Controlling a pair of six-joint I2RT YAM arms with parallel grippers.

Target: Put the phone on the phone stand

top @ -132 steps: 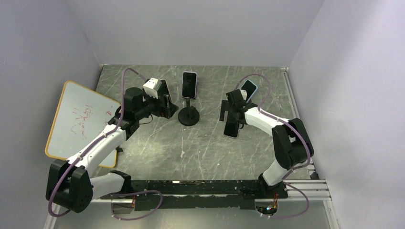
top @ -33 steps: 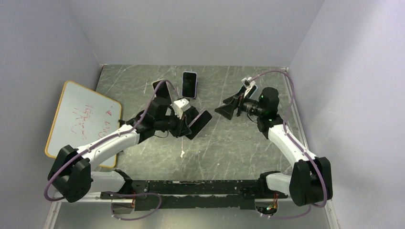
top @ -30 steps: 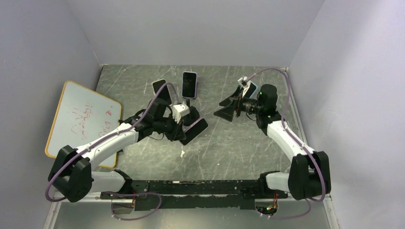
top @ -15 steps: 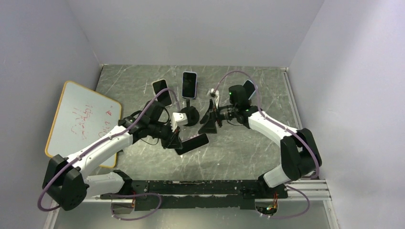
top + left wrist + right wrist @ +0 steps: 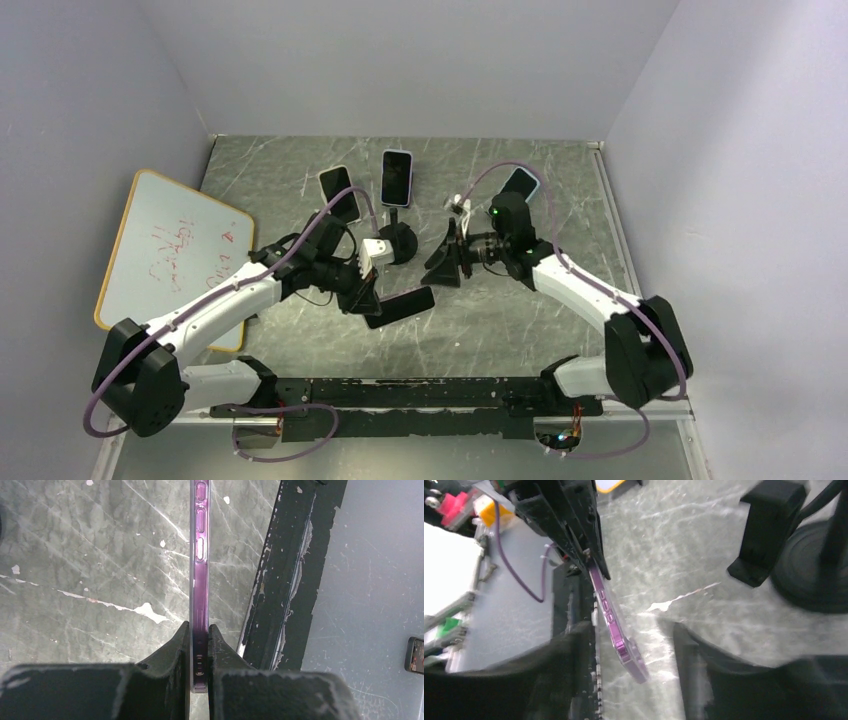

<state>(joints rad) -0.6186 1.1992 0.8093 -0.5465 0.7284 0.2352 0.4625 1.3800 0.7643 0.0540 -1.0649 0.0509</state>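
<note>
Handover seems the step: left end effector [image 5: 199,635] pinches the purple phone [image 5: 199,555] by one end; right end effector [image 5: 629,642], open near its free end, should next close, then carry it to the phone stand [image 5: 398,243].

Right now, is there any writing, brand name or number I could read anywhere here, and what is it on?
On the whiteboard: red marker handwriting, too small and faint to read.
On the held phone: dark screen, purple edge, no lettering visible.
No other readable words, brands or numbers.
</note>
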